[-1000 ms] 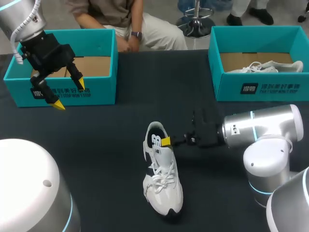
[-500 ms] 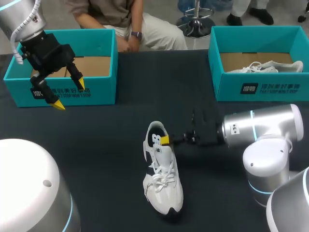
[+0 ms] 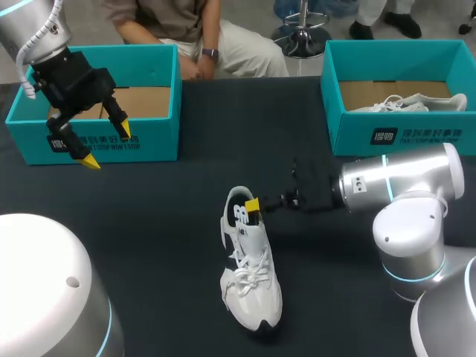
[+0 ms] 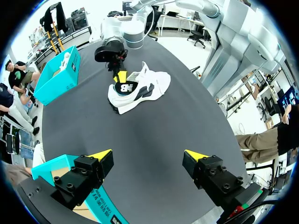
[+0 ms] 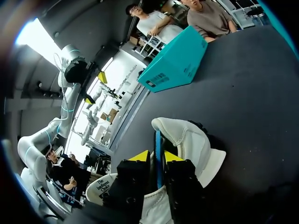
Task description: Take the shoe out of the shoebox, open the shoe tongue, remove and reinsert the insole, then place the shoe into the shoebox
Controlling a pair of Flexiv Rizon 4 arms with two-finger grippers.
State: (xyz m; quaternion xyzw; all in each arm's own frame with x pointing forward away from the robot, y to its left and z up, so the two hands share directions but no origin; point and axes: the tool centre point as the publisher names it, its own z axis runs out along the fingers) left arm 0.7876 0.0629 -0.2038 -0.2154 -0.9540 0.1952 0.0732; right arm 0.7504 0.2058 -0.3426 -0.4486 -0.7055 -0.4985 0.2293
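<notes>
A white sneaker (image 3: 253, 279) lies on the black table, toe toward the front edge, heel toward the back. Its dark insole (image 3: 239, 216) stands up in the heel opening. My right gripper (image 3: 253, 206) comes in from the right and sits at the heel. In the right wrist view the right gripper (image 5: 156, 156) has its yellow tips pressed on both sides of the insole's thin blue edge (image 5: 158, 140), ahead of the sneaker's heel collar (image 5: 187, 137). My left gripper (image 3: 108, 145) hangs open and empty over the left shoebox's (image 3: 149, 141) front wall. From there the left gripper (image 4: 148, 155) looks at the sneaker (image 4: 145, 88) far ahead.
A second teal shoebox (image 3: 401, 137) at the back right holds another white shoe (image 3: 405, 103). The left shoebox shows a bare cardboard floor (image 3: 145, 100). Black table (image 3: 149, 223) lies open to the sneaker's left.
My right gripper has shifted a little toward the back of the table at the heel, and its fingers have closed on the insole's edge. The left arm has kept still.
</notes>
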